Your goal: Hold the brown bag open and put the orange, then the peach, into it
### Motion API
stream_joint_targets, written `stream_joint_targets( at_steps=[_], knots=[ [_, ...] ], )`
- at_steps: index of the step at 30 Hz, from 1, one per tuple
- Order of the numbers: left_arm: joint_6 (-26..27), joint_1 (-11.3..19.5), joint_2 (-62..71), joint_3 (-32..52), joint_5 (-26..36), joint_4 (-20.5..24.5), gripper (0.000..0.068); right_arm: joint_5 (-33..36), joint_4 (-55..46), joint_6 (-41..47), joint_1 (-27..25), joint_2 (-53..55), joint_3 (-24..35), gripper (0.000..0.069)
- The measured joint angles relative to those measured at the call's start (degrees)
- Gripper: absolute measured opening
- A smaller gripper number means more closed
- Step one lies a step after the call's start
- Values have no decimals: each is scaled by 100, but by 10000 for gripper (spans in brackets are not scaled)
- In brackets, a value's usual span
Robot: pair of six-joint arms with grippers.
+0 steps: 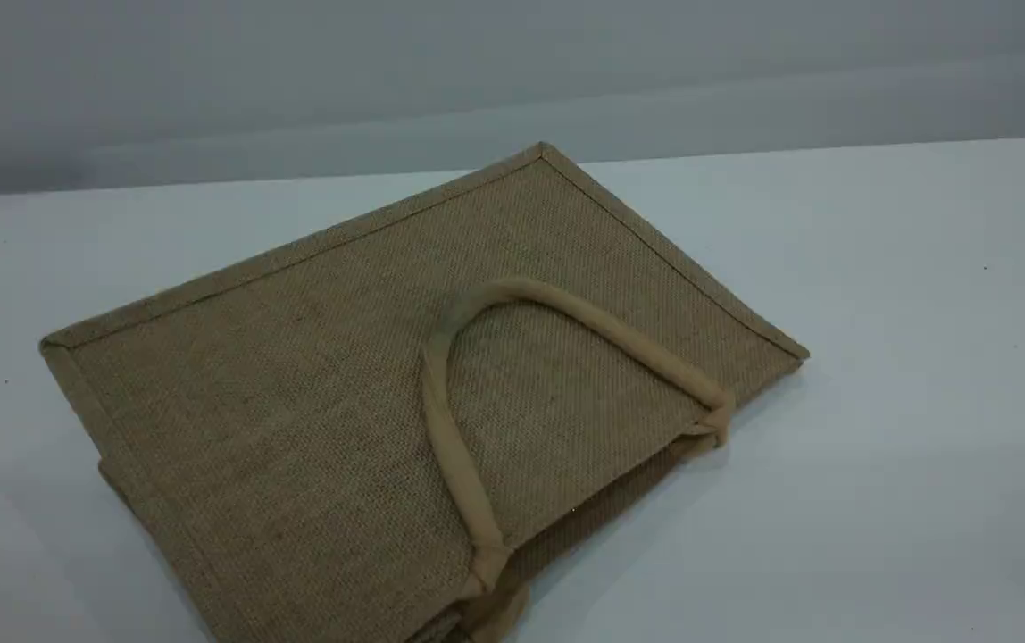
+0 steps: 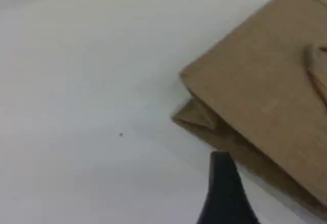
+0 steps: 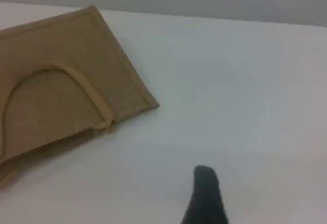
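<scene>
Jute brown bag [image 1: 298, 402] lies flat, near corner cropped — both arms' fingers released, barely in view.

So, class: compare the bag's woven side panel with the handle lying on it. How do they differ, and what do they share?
The panel is a broad, flat rectangle; the handle is a thin rounded loop curving across it.
The panel shows a coarse weave; the handle looks smooth and cord-like.
The panel is darker tan-brown; the handle is paler beige.
Both belong to one brown bag, lying flat on the table.

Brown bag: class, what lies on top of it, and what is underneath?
One beige handle lies looped on the flat brown bag. Under it only the white table shows; anything beneath or inside stays hidden.
</scene>
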Motion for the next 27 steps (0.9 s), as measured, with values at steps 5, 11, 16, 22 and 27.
stream_joint_targets(
  at_steps=[5, 11, 16, 22, 27],
  knots=[
    [0, 91, 0, 0, 0, 0, 411, 0, 0, -5, 0, 0, 0, 471],
    [0, 91, 0, 0, 0, 0, 411, 0, 0, 2, 0, 0, 0, 471],
    [0, 80, 0, 0, 0, 0, 411, 0, 0, 2, 88, 0, 0, 471],
    [-6, 151, 0, 0, 0, 0, 411, 0, -15, 2, 461, 0, 0, 471],
    [-6, 139, 0, 0, 0, 0, 411, 0, -9, 2, 400, 0, 0, 471]
  ],
)
